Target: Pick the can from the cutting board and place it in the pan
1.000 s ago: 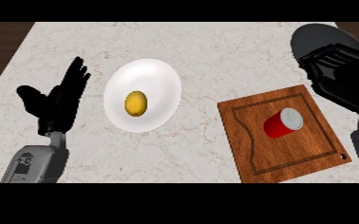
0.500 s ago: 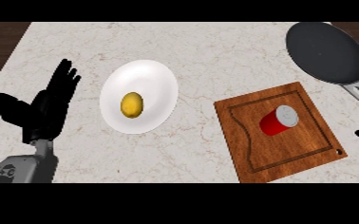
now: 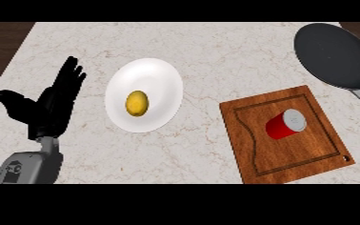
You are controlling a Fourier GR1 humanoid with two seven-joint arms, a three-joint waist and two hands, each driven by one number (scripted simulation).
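Resting at left, left hand [image 3: 53, 102] is showing fingers apart; right hand out of view, needing to wrap red can [image 3: 285, 124] on cutting board [image 3: 281, 164] from right.

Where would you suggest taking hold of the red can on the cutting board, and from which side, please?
The red can appears upright on the cutting board, silver end up. Probably best to grip across its red body, coming down from above: the board around it is bare, leaving both flanks free. The right hand is out of view.
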